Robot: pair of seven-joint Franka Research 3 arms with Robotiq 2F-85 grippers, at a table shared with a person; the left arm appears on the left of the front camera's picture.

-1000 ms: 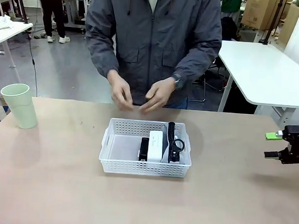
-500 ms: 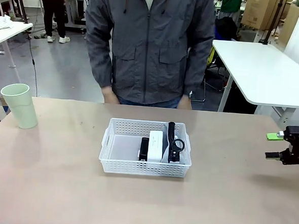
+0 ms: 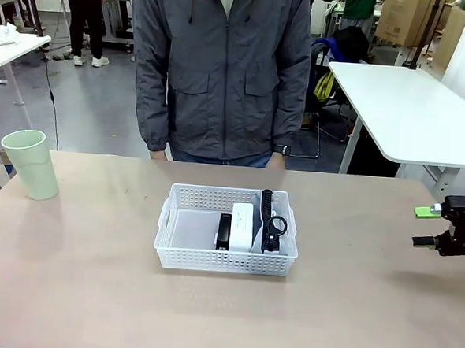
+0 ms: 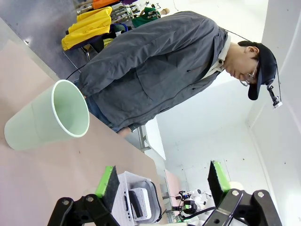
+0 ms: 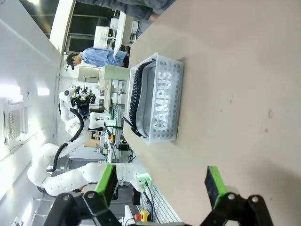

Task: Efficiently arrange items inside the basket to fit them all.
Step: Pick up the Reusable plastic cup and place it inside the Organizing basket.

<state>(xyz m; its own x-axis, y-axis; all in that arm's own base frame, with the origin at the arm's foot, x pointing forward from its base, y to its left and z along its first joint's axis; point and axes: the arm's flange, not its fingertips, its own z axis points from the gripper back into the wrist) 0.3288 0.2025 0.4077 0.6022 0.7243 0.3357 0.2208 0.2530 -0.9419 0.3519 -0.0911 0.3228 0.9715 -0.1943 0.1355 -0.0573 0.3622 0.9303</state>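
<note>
The white basket (image 3: pixel 225 262) sits mid-table. Inside it, from left to right, lie a small black block (image 3: pixel 224 231), a white box (image 3: pixel 242 227) and the grey pouch, whose black strap (image 3: pixel 270 224) shows on top. The pale green cup (image 3: pixel 29 164) stands upright at the table's far left, outside the basket. My right gripper (image 3: pixel 424 226) hovers open at the right edge, well clear of the basket (image 5: pixel 171 94); the basket shows lettering on its side wall. My left gripper (image 4: pixel 162 181) is open and holds nothing, with the cup (image 4: pixel 47 121) close ahead and the basket (image 4: pixel 141 178) beyond.
A person in a grey jacket (image 3: pixel 223 71) stands at the far edge, arms hanging at the sides. The left half of the basket floor (image 3: pixel 191 231) is bare. A white table (image 3: pixel 410 114) stands behind on the right.
The person's hands drew back from above the basket's far edge and dropped to the sides. The basket, its contents, the cup and my right gripper have stayed put.
</note>
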